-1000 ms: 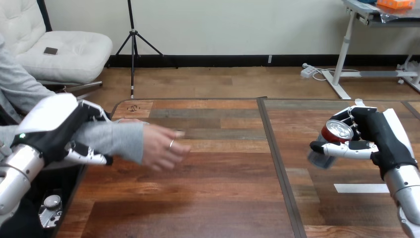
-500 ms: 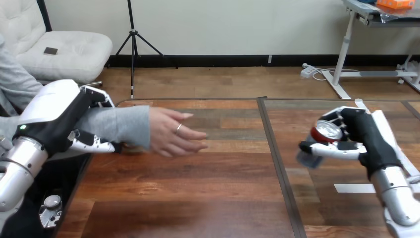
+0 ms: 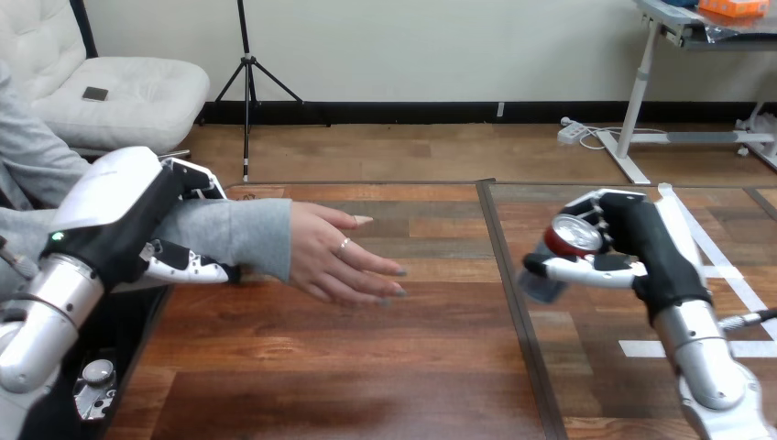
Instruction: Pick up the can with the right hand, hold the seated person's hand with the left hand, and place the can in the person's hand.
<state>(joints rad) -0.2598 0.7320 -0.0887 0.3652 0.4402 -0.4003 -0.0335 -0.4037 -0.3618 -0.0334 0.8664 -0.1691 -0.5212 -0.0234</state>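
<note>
1. Fingers and thumb of the right hand (image 3: 641, 243) are curled round the can (image 3: 570, 240), gripping its side so the top stays free. The can is clear of the table (image 3: 366, 385) and leaning slightly, its top facing up.
2. The left hand (image 3: 119, 206) wraps the person's forearm (image 3: 229, 234), fingers over the sleeve and thumb beneath, apparently to steady it as a target.
3. The person's hand (image 3: 334, 257) hovers open above the table, fingers extended toward the can, ready to receive.
4. The can is well apart from that hand, so the handover is not yet done.
</note>
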